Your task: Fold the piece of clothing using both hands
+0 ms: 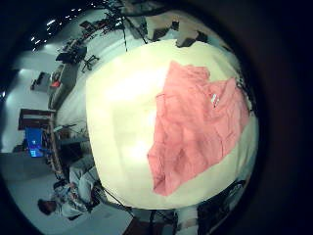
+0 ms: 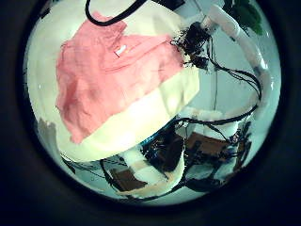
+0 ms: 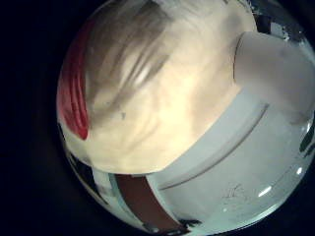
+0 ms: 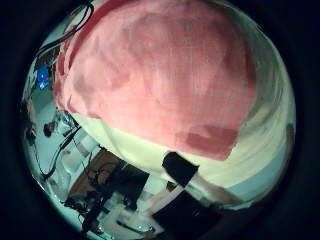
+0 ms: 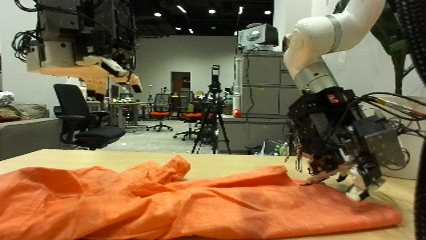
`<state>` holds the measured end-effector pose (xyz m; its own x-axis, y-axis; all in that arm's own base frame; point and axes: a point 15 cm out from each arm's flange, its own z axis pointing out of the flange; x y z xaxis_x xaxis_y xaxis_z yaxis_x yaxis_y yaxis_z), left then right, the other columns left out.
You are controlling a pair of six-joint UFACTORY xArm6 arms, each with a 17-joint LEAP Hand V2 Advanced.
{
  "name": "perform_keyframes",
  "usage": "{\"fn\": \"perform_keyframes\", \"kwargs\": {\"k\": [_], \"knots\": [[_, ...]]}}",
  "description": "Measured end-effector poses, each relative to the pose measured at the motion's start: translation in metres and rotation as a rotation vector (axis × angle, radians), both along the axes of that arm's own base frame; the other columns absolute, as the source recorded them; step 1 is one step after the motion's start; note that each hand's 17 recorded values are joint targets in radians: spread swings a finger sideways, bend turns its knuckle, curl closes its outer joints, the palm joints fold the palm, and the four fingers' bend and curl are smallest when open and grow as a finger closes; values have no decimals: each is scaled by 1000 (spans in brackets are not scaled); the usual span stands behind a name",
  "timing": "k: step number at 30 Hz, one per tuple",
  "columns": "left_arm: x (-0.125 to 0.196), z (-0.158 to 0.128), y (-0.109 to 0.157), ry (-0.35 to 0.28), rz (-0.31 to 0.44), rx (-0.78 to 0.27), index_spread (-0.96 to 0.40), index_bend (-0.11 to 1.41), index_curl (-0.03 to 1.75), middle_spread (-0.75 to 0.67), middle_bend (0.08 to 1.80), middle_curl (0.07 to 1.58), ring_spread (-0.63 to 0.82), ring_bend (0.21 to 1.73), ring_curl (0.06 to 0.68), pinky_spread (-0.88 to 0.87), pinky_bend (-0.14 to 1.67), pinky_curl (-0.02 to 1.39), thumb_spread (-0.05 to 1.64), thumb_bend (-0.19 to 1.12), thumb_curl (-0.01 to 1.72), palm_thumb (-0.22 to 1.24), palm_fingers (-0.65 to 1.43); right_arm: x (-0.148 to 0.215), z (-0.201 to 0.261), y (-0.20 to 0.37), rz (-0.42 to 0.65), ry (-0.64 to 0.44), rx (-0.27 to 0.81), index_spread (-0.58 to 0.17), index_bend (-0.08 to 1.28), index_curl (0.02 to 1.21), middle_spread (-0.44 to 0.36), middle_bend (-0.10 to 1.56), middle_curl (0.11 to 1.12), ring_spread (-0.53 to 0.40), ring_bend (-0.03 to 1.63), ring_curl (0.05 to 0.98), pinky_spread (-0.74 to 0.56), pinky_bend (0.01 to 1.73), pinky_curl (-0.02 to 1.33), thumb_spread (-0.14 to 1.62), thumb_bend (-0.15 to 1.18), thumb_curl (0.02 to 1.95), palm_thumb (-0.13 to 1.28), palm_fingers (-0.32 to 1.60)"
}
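Outside view: left hand at the upper left.

The garment lies on the table (right hand above one end).

The orange garment is running off the outside view's lower and near-side edges. The right hand is hiding its fingertips against the cloth, so its grip is staying unclear. The left hand is showing at the upper left.

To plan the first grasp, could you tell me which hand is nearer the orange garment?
The right hand is nearer: it is down at the edge of the orange garment. The left hand hangs high above the cloth, well clear of it.
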<state>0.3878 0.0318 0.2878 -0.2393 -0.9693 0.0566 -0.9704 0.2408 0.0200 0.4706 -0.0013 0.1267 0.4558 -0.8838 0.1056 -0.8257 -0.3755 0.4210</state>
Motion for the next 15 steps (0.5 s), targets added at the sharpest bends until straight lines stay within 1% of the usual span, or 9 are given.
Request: {"fn": "perform_keyframes", "kwargs": {"k": [3, 6, 8, 9, 10, 11, 14, 15], "knots": [[-2, -1, 0, 4, 0, -1, -14, 152, 271, 347, 172, 242, 563, 383, 222, 563, 195, 303, 813, -35, 319, 6, -64, 4, -2, -2, -8, -19, 3, -246, 174, 280, -12, 255, 337, 62, 330, 286, 175, 222, 307, 936, -13, 312, 595, 231], [-2, 1, 2, 0, -1, 0, -14, 152, 270, 346, 172, 240, 562, 383, 223, 563, 197, 305, 817, -33, 318, 7, -63, 9, 2, -5, -12, -44, 8, -261, 197, 294, -53, 326, 362, -8, 386, 293, 87, 189, 291, 936, -7, 322, 659, 416], [-3, 2, 3, -1, 3, 0, -14, 155, 271, 346, 173, 241, 562, 381, 222, 562, 197, 305, 818, -33, 318, 7, -59, 10, 3, -6, -13, -55, 11, -269, 195, 302, -67, 335, 367, -46, 422, 300, 46, 178, 281, 936, -11, 324, 682, 459], [-3, 3, 4, -3, 3, 0, -14, 155, 271, 346, 173, 241, 562, 381, 222, 562, 197, 305, 819, -33, 318, 7, -59, 11, 4, -5, -10, -62, 12, -283, 189, 301, -87, 364, 377, -95, 481, 310, -14, 215, 281, 937, -6, 328, 708, 612], [-3, 3, 4, -4, 2, 0, -14, 155, 271, 346, 173, 241, 562, 380, 222, 562, 197, 305, 820, -33, 318, 7, -59, 11, 6, -6, -10, -66, 13, -297, 184, 300, -107, 383, 384, -134, 523, 312, -77, 243, 276, 934, -8, 330, 726, 718], [-3, 4, 4, -5, 1, 0, -14, 154, 271, 346, 172, 241, 562, 379, 222, 562, 199, 306, 820, -33, 317, 7, -58, 11, 8, -5, -8, -70, 14, -317, 197, 320, -136, 409, 403, -184, 575, 339, -160, 282, 287, 934, -12, 333, 746, 814], [-4, 7, 4, -13, 0, 1, -14, 153, 270, 346, 173, 240, 556, 377, 221, 562, 203, 309, 824, -31, 319, 12, -56, 11, 13, -6, -9, -79, 14, -357, 212, 348, -189, 454, 433, -268, 648, 372, -348, 372, 304, 931, -14, 336, 781, 1014], [-4, 8, 3, -13, 1, 1, -14, 153, 270, 346, 173, 240, 556, 376, 221, 561, 203, 310, 825, -32, 319, 12, -56, 11, 15, -6, -10, -81, 14, -368, 210, 352, -209, 455, 437, -289, 662, 377, -404, 400, 303, 929, -13, 338, 796, 1053]]}}
